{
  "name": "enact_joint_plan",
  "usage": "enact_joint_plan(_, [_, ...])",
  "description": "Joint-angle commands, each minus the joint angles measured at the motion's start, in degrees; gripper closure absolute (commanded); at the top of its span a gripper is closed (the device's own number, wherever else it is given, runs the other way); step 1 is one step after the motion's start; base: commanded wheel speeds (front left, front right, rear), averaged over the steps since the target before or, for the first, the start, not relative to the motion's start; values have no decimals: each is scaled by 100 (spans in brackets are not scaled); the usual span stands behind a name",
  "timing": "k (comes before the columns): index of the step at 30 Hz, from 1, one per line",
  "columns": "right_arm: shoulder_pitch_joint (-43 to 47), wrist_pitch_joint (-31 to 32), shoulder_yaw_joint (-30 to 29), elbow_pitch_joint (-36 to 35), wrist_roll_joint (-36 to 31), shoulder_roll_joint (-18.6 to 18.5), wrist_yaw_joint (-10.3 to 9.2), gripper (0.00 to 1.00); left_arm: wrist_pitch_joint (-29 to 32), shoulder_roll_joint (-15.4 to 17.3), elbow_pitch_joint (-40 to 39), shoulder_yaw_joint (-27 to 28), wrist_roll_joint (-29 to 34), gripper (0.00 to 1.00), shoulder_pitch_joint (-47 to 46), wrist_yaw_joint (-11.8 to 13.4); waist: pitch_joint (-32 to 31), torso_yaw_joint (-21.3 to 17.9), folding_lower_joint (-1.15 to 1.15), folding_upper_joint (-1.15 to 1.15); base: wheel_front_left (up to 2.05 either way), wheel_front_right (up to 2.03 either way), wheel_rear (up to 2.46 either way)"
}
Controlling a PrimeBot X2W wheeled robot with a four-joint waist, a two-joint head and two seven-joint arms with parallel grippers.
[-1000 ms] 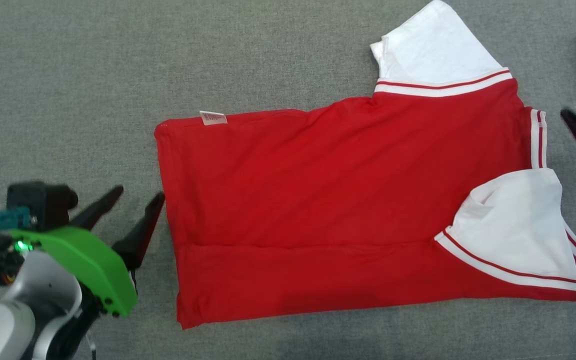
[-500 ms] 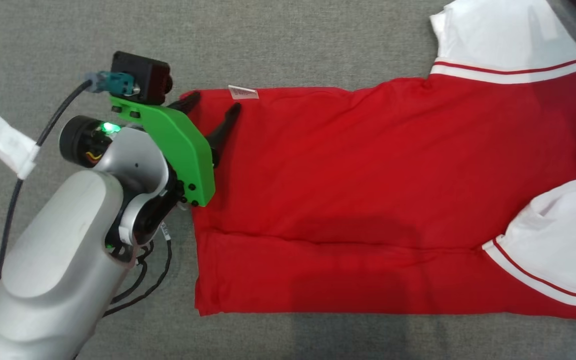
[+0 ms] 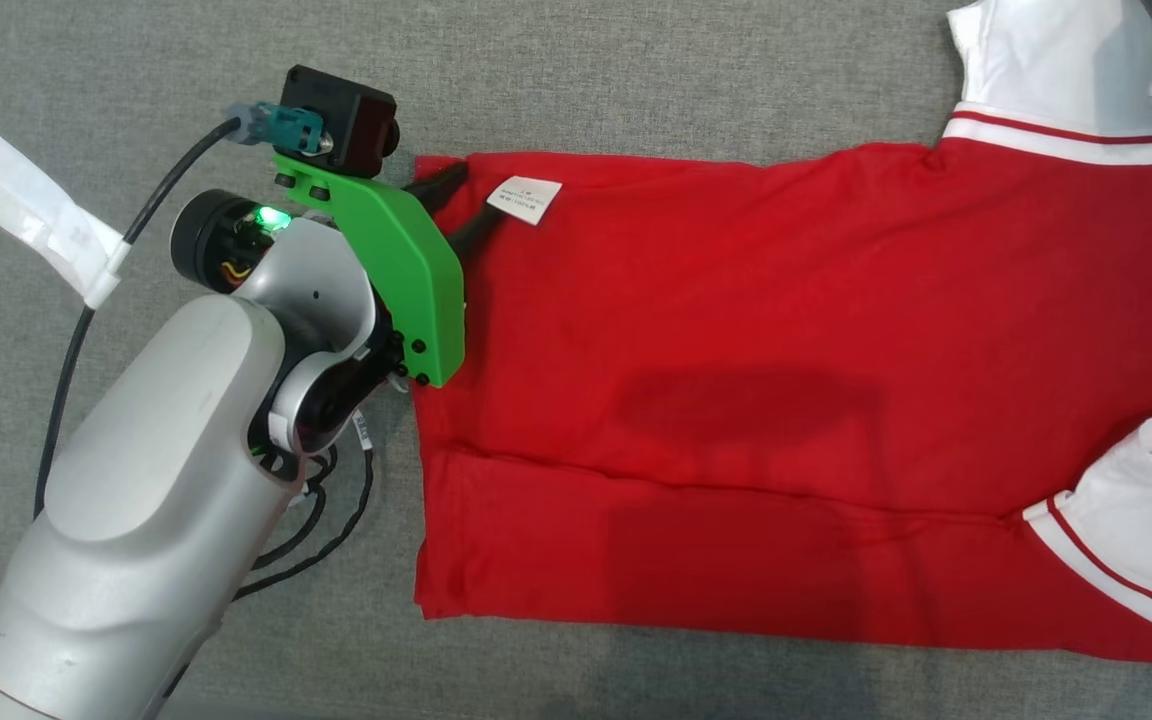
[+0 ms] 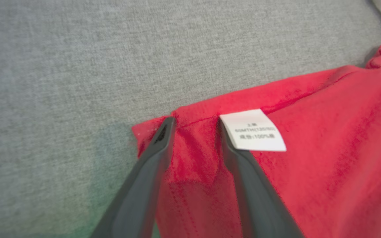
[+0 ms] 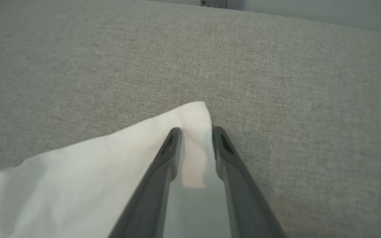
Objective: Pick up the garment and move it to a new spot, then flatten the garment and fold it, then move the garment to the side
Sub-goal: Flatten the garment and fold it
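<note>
Indoor room (grey cloth surface point(image 3: 696, 70))

Surface point(image 3: 636, 80) is grey woven fabric, matte, w/ fine even texture. In right wrist view, behind its far edge, stands a pale grey-blue wall point(image 5: 309, 13) w/ a small plate point(image 5: 214, 3) low on it, details too small. Light is soft, shadows weak.

Bright red garment point(image 3: 736, 350) with white sleeves point(image 3: 1036, 60) and red-striped white trim point(image 3: 1066, 135); grey cloth surface point(image 3: 636, 80); green bracket point(image 3: 416, 260).
</note>
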Motion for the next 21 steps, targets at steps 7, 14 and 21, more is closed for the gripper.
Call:
enact_joint_plan(7, [-123, -645, 133, 70, 513, 137, 12, 100, -105, 55, 219, -10, -161, 100, 251, -150, -282, -243, 0, 0, 0, 0, 0])
enact_joint_plan(14, [209, -1213, 135, -168, 1067, -7, 11, 100, -355, 288, -56, 164, -135, 100, 405, -71, -782, -408, 0, 0, 0, 0, 0])
enact_joint_plan(21, [991, -1571, 118, -764, 1538, -273, 11, 100, -550, 538, -643, 235, -93, 100, 920, 115, -1333, -597, 0, 0, 0, 0, 0])
